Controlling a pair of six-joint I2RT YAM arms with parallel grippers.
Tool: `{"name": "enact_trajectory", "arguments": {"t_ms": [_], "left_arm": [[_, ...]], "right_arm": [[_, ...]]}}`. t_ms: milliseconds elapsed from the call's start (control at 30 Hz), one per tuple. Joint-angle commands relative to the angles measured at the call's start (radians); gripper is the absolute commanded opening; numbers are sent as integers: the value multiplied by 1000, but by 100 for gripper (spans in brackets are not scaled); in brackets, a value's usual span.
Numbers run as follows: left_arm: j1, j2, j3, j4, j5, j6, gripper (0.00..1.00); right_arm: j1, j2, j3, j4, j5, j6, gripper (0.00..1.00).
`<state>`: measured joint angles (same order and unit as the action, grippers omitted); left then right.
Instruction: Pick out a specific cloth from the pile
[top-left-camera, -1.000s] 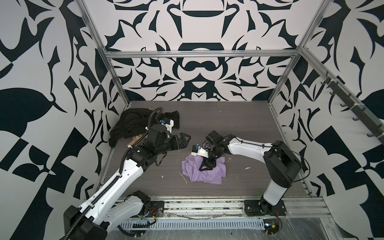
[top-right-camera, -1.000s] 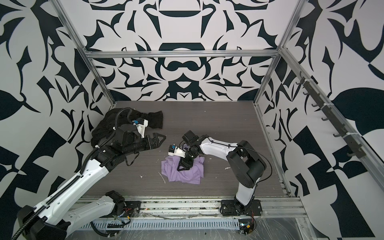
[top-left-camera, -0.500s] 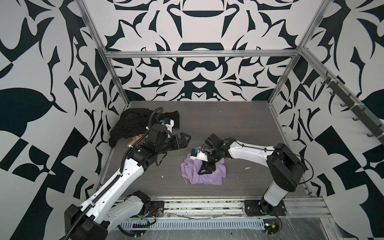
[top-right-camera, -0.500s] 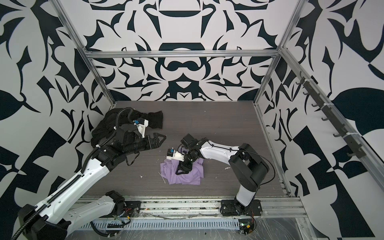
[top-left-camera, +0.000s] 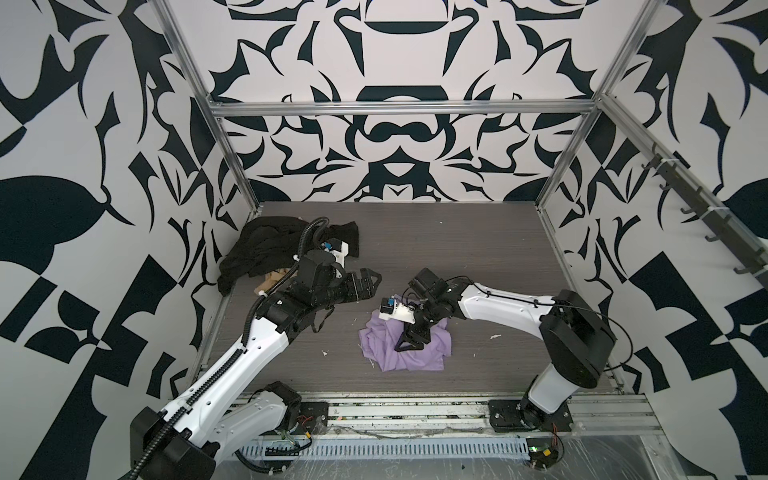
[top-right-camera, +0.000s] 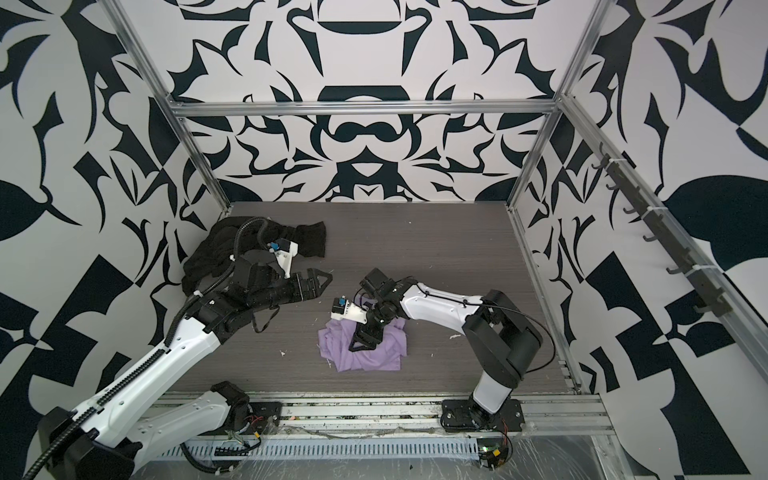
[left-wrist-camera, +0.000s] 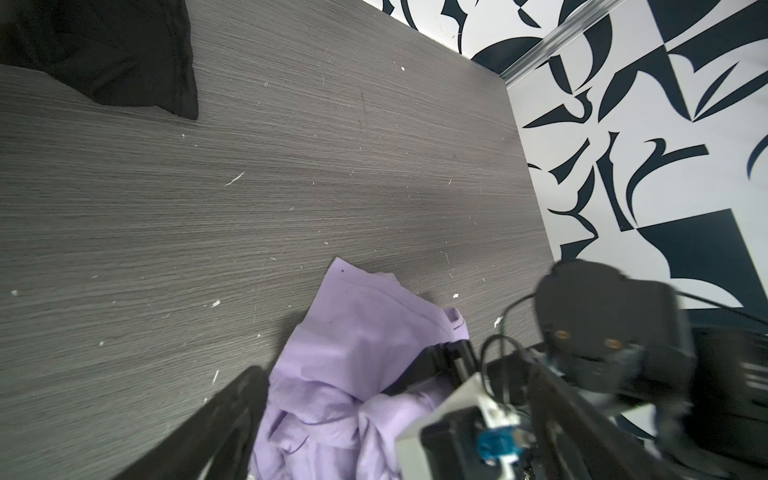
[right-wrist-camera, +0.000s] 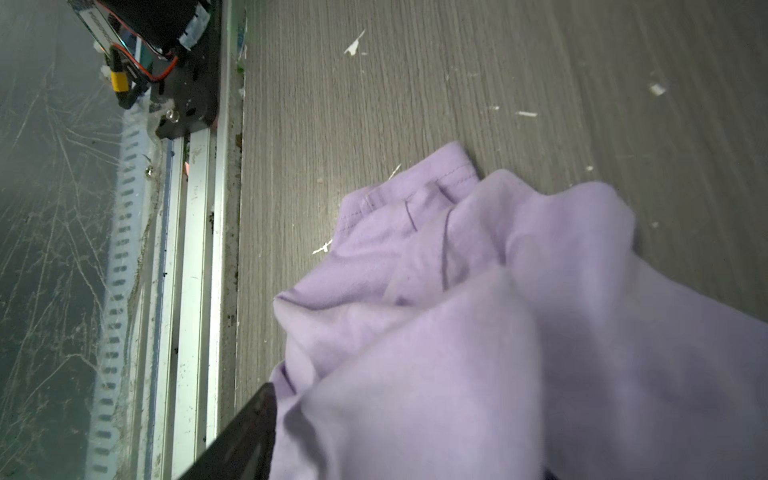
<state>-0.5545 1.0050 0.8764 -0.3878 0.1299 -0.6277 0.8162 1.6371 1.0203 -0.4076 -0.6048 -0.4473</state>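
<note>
The lilac cloth (top-left-camera: 380, 345) (top-right-camera: 374, 361) lies crumpled on the dark table, front of centre and apart from the pile. My right gripper (top-left-camera: 411, 347) (top-right-camera: 362, 347) points down onto it, its jaws spread with a bulge of lilac fabric (right-wrist-camera: 498, 332) between them. One dark finger (right-wrist-camera: 245, 440) shows beside that fold. The pile sits at the back left: a large black cloth (top-left-camera: 266, 249) (top-right-camera: 208, 253) with a tan-orange piece (top-left-camera: 272, 280) under its edge. Between pile and cloth hovers my left gripper (top-left-camera: 374, 286) (top-right-camera: 325, 284), open and empty, above the table.
A metal rail (top-left-camera: 415, 405) with both arm bases runs along the table's front edge. Patterned walls and aluminium posts close the other sides, and a row of hooks (top-left-camera: 706, 224) lines the right wall. White lint specks (top-left-camera: 494, 336) dot the table.
My right gripper has shifted a little to the left and toward the front over the lilac cloth, and its jaws stand wider. The left arm has barely moved.
</note>
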Motion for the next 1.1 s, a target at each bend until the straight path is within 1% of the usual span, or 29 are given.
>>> {"name": "enact_trajectory", "arguments": {"t_ms": [0, 167, 233, 300, 367, 433, 467, 533, 567, 600, 633, 733, 767, 800, 833, 900, 933, 1000, 1067], "left_arm": [[4, -19, -15, -16, -35, 39, 100], [6, -46, -55, 22, -96, 65, 100], [6, -63, -89, 54, -187, 66, 100], [7, -74, -130, 92, -284, 97, 100], [6, -73, -162, 118, -408, 124, 100], [6, -64, -206, 163, -589, 133, 98], [6, -62, -228, 206, -640, 168, 97], [8, -45, -278, 333, -713, 318, 96], [8, -29, -294, 378, -737, 370, 96], [16, -3, -307, 412, -749, 421, 96], [29, 28, -317, 435, -747, 465, 96], [89, 140, -337, 527, -740, 545, 96], [114, 158, -299, 464, -702, 531, 94], [137, 184, -294, 503, -675, 560, 92], [138, 213, -311, 589, -677, 614, 91], [140, 261, -358, 752, -679, 707, 90], [149, 314, -376, 810, -678, 724, 89], [181, 369, -387, 857, -664, 705, 87], [211, 422, -409, 951, -636, 696, 86]], "right_arm": [[6, -98, 31, 6, 42, 2, 72], [2, -212, 11, 14, 121, 1, 74], [-13, -269, -20, 46, 170, 9, 74], [-42, -330, -85, 148, 241, 50, 74], [-82, -383, -174, 297, 331, 125, 74], [-118, -420, -269, 463, 475, 214, 74], [-132, -431, -302, 515, 544, 243, 74], [-164, -450, -384, 618, 690, 276, 74], [-176, -456, -414, 663, 753, 287, 74], [-189, -460, -451, 710, 825, 291, 76], [-207, -461, -486, 752, 874, 294, 76], [-238, -459, -580, 872, 1004, 298, 76], [-245, -465, -598, 897, 1056, 295, 76], [-255, -480, -605, 892, 1062, 292, 76], [-275, -487, -624, 930, 1062, 283, 76], [-306, -509, -645, 936, 1075, 283, 77], [-325, -520, -660, 934, 1062, 284, 76], [-350, -530, -695, 954, 1064, 293, 76], [-399, -501, -760, 1081, 1038, 295, 75]]}}
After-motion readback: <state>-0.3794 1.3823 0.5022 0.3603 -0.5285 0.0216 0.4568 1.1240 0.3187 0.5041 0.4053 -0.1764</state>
